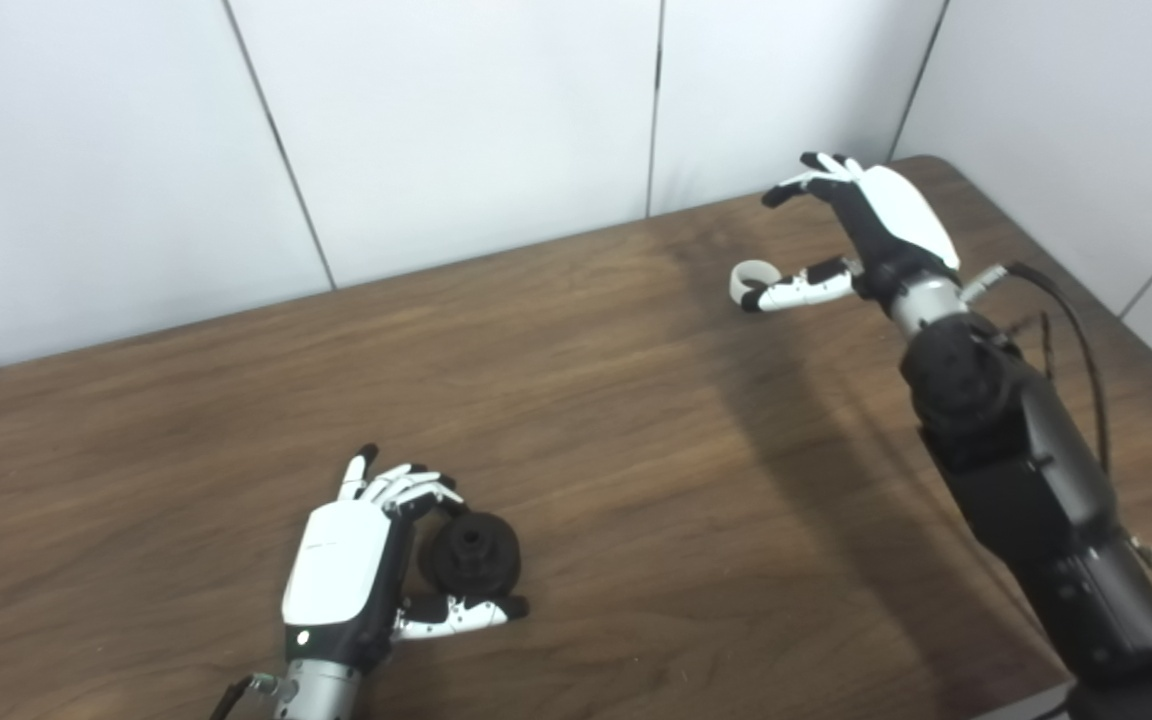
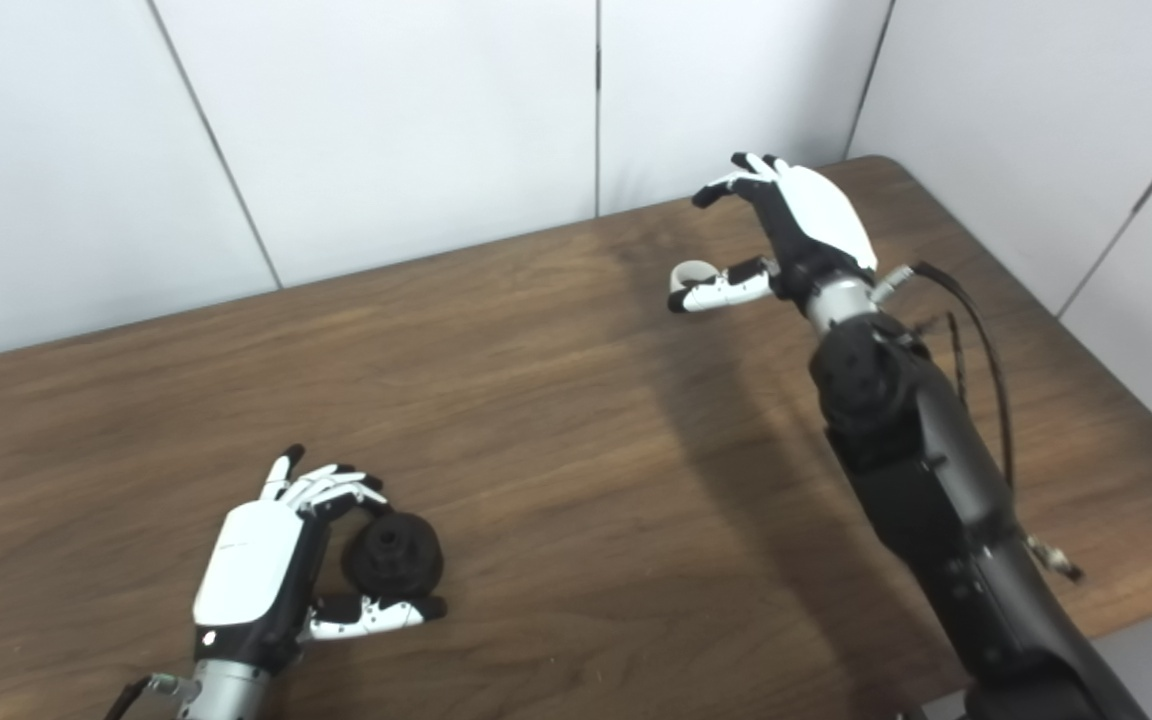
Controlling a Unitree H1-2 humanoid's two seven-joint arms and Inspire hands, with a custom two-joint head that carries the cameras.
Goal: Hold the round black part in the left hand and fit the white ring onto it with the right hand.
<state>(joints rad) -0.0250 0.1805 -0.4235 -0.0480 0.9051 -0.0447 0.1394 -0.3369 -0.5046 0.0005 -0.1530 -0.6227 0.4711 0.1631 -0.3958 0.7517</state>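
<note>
Brown wood tabletop [image 1: 636, 420] carries the white ring [image 1: 754, 277] far across, well apart from the round black part [image 1: 471, 553]. Just beside the ring, the right hand [image 1: 861, 235] hovers with fingers spread, its thumb tip at the ring's near side, gripping nothing yet. At the near edge the left hand [image 1: 361, 560] cups the black part between curled fingers and thumb.

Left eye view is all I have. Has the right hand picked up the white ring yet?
Observer: Not yet. In the right eye view the right hand is open, with its fingers arched above the white ring. The ring appears to lie on the table.
Operator: And the left hand?
Observer: The left hand cups the round black part, fingers over its far edge, thumb along its near side. I can't tell if the grip is firm.
Operator: Anything right of that arm?
Observer: Bare wood up to the table's front edge, which your view mostly cuts off.
</note>
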